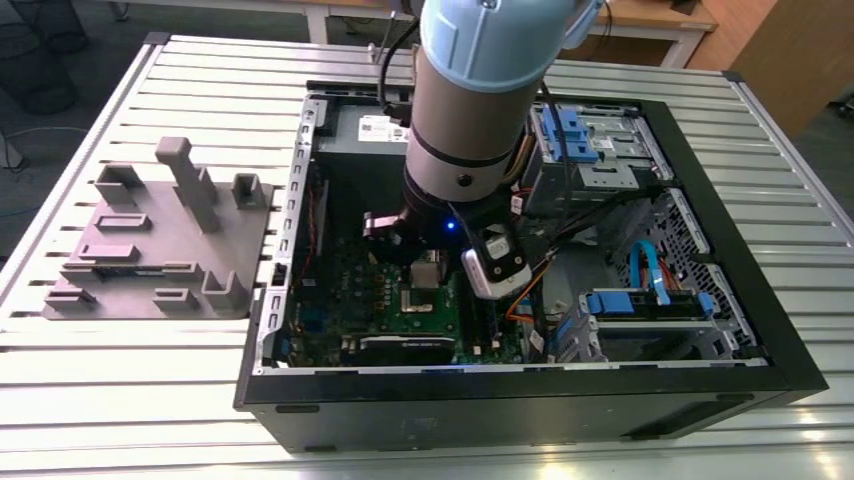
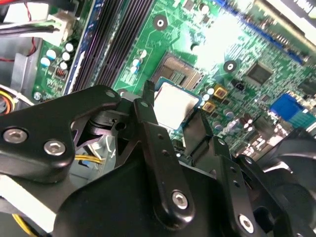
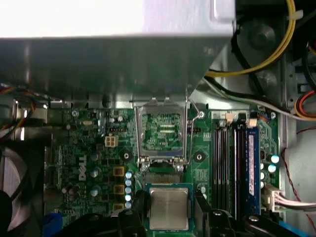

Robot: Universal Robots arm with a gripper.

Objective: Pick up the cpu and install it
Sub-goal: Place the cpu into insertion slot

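First wrist view | cpu (image 3: 169, 208) clamped between jaws | socket (image 3: 165, 170) just beside

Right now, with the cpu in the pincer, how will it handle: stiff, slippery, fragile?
The cpu looks like a thin rigid plate, so probably stiff and light. Its shiny metal top suggests it could slip; the pincer grips only its edges. It is thin, so a knock against the socket might damage it.

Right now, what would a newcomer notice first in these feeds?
The gripper clamps the cpu by two edges, right by the open socket on the green motherboard in both wrist views. In the exterior view the arm reaches down into the open computer case; a grey fixture sits at that view's left.
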